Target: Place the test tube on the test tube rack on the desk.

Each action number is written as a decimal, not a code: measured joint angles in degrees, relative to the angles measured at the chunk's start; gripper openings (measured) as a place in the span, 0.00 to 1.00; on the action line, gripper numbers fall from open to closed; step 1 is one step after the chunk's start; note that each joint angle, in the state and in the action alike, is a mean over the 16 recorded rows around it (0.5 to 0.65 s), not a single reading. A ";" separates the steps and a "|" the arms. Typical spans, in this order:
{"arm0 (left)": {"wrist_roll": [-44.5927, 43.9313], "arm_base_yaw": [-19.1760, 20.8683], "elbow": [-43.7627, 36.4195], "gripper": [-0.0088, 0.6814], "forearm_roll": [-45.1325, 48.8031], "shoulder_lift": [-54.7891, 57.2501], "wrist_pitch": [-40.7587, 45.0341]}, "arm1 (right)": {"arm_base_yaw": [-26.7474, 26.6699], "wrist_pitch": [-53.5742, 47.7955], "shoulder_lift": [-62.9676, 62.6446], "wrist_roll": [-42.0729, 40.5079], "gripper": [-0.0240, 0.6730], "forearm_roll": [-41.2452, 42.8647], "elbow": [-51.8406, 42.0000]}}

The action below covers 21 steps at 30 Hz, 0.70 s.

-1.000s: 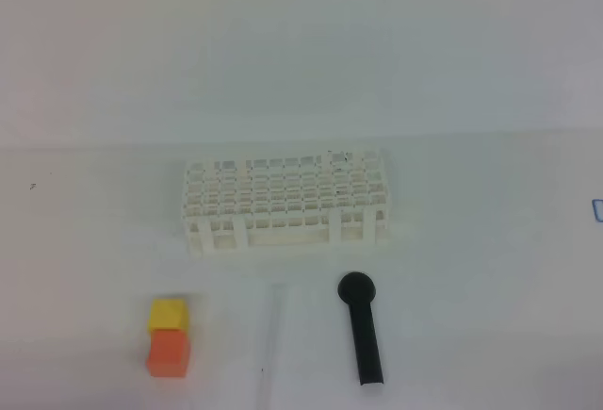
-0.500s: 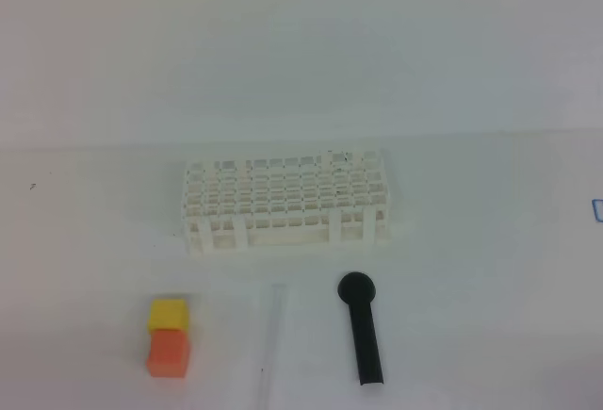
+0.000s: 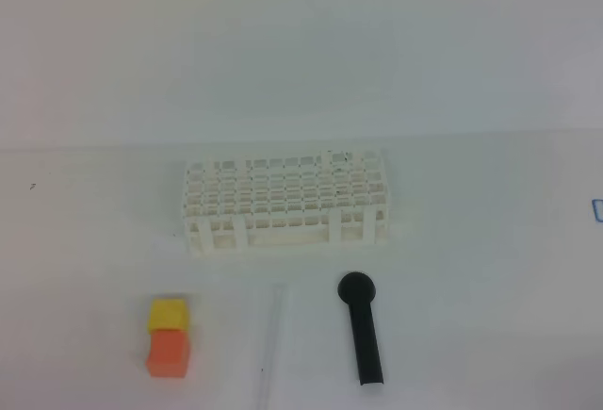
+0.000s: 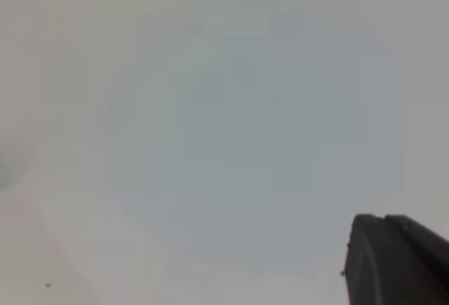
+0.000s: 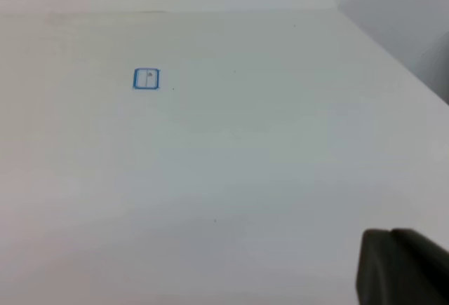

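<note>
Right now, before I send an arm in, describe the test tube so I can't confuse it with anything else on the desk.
Find the white test tube rack in the middle of the desk. In front of it, between the yellow and orange cubes and the black round-headed stick, lies the test tube. It is thin, clear and almost invisible, unlike its solid, coloured neighbours.

White on white, with a few bright spots
A white grid rack [image 3: 285, 205] on a white bench [image 3: 490, 269]; yellow cube [image 3: 169, 314], orange cube [image 3: 170, 352], black stick [image 3: 363, 333], clear tube [image 3: 273, 335], and a small blue square mark [image 5: 146, 79].
</note>
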<state>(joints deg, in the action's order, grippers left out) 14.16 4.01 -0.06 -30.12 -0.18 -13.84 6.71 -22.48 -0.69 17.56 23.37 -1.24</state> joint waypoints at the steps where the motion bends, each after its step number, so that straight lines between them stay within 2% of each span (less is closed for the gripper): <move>1: 0.43 0.00 0.01 0.01 -0.72 0.00 0.13 | 0.00 0.00 0.00 0.00 0.03 0.00 0.00; 6: 3.12 0.00 0.03 0.01 -4.17 0.00 5.32 | 0.00 0.00 0.00 0.00 0.03 0.00 0.00; 11: 2.64 0.00 1.03 0.01 -8.25 0.04 17.46 | 0.00 0.00 0.00 0.00 0.03 0.00 0.00; 16: -5.28 -0.01 3.90 0.01 -14.89 0.07 29.94 | 0.00 -0.01 0.00 -0.01 0.03 0.98 0.00; 21: -17.86 -0.13 7.84 0.01 -21.75 0.41 39.30 | 0.00 0.71 0.00 0.19 0.03 3.88 -0.08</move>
<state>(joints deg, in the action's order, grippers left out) -3.70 3.87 7.78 -51.87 0.23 25.46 6.71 -21.77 -0.69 17.76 27.25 -1.32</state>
